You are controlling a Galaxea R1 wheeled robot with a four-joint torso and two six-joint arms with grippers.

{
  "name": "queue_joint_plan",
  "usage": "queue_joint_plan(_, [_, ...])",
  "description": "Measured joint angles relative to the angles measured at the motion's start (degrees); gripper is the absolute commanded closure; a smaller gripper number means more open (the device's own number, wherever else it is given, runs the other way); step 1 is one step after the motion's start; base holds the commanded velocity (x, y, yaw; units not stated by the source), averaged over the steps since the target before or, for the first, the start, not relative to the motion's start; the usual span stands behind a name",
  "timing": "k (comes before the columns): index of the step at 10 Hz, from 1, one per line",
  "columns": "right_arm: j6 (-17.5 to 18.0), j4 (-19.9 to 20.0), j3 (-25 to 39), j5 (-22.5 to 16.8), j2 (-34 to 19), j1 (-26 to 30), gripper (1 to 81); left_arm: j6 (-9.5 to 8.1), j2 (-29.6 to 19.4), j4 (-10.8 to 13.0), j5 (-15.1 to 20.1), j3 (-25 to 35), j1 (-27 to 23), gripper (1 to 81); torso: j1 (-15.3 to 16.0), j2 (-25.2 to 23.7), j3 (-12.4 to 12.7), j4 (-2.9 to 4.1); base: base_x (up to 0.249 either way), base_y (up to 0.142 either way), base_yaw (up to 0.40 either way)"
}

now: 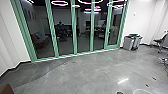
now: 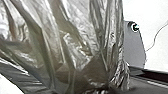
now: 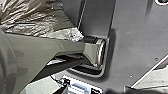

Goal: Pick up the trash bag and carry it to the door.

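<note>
In the head view, from the left, a brown thing (image 1: 6, 89) cuts into the near corner, and a white wall (image 1: 8, 45) runs back to the green-framed glass (image 1: 55, 37). Through the glass are a reddish seat (image 1: 39, 43) with something blue on it and, farther along, dark furniture too murky to name. Pink-white rings of light (image 1: 59, 3) show above. Just beyond the right end of the glass, grey bins (image 1: 129, 42) stand together on the grey floor (image 1: 87, 72); a dark chair (image 1: 160, 41) is at the far right.

The bag (image 2: 72, 37), shiny, creased and brownish grey, is close up in the left wrist view and draws together into tight folds; part of it shows in the right wrist view too. I cannot tell whether either the left gripper or the right gripper is open, closed or gripping it.
</note>
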Motion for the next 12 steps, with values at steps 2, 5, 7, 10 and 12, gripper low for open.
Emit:
queue_joint_plan(2, [0.0, 0.0, 0.0, 0.0, 0.0, 0.0, 1.0, 0.0, 0.0, 0.0, 0.0, 0.0, 0.0, 81.1, 0.0, 0.0, 0.0, 0.0, 0.0, 0.0, -0.26])
queue_joint_plan(5, [0.0, 0.0, 0.0, 0.0, 0.0, 0.0, 1.0, 0.0, 0.0, 0.0, 0.0, 0.0, 0.0, 81.1, 0.0, 0.0, 0.0, 0.0, 0.0, 0.0, -0.259])
queue_joint_plan(7, [0.0, 0.0, 0.0, 0.0, 0.0, -0.1, 1.0, 0.0, 0.0, 0.0, 0.0, 0.0, 0.0, 81.1, 0.0, 0.0, 0.0, 0.0, 0.0, 0.0, -0.179])
queue_joint_plan(10, [0.0, 0.0, -0.2, 0.1, 0.1, -0.1, 1.0, 0.0, 0.0, 0.0, 0.0, 0.0, 0.0, 81.1, 0.0, 0.0, 0.0, 0.0, 0.0, 0.0, -0.131])
queue_joint_plan(12, [0.0, 0.0, -0.2, 0.1, 0.1, -0.2, 1.0, 0.0, 0.0, 0.0, 0.0, 0.0, 0.0, 81.1, 0.0, 0.0, 0.0, 0.0, 0.0, -0.034, -0.062])
